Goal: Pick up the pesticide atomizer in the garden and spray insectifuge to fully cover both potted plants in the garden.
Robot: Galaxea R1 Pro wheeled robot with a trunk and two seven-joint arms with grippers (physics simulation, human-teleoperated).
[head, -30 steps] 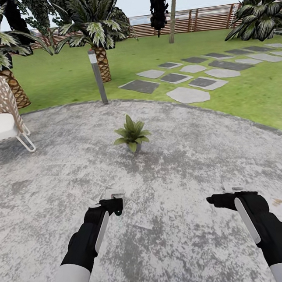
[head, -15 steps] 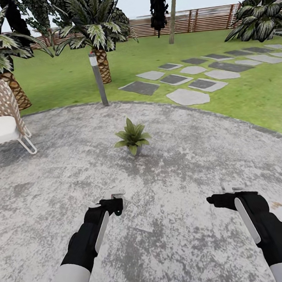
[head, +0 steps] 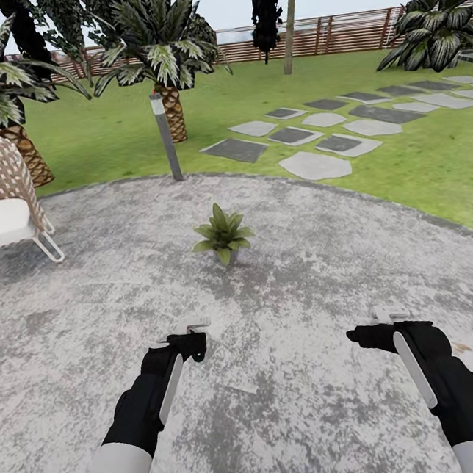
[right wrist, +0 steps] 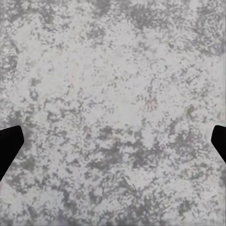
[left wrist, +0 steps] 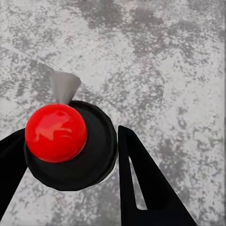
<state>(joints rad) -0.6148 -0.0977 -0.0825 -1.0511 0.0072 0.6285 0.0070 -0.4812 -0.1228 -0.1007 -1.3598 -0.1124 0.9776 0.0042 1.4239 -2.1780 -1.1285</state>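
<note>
Mottled grey paving (head: pixel 307 272) carries one potted plant (head: pixel 223 233) at 12 o'clock; lawn (head: pixel 105 127), stepping stones (head: pixel 316 164), fence (head: pixel 344 31) beyond. Left tool (head: pixel 192 337) grips a red-topped black object (left wrist: pixel 63 139); right tool (head: pixel 383 318) wide.

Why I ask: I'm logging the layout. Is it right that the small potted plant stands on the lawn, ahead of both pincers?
Not quite. The head view shows the potted plant standing on the grey paving, not the lawn. It is indeed ahead of the left pincer and right pincer.

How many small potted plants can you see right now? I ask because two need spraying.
1. The potted plant stands on the grey paving, straight ahead of the robot, nearer than the grey post. A second one may lie outside the view.
</note>
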